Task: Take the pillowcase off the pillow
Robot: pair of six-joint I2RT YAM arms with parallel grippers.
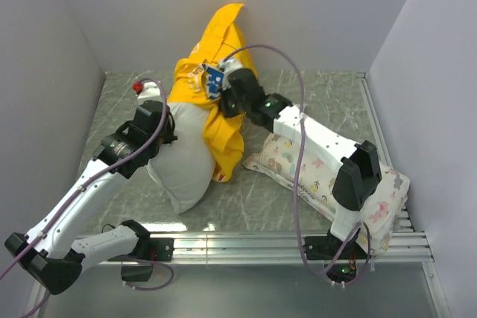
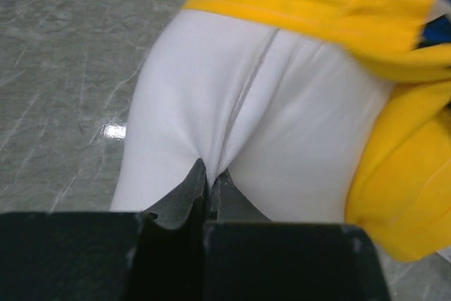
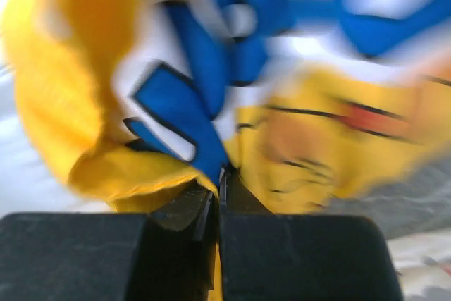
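Nearest, the pillow is held up off the tabletop, its white near end bare, with the left end effector pinched shut on a fold of it, probably as an anchor. Farther back, the right end effector clamps the yellow pillowcase (covering only the far end), apparently to drag it off.

Far end of pillow hidden inside pillowcase, toward far edge. 
Right wrist view: pillowcase print smeared, blue and red shapes unreadable. 
Right gripper: tips buried in that blurred cloth. 
Left gripper: tips sunk in pillow fold. 
Left wrist view: pillowcase cut by top and right picture edges. 
Printed pillow by right edge: partly under right arm. 
Small red item near left edge: too small to tell.
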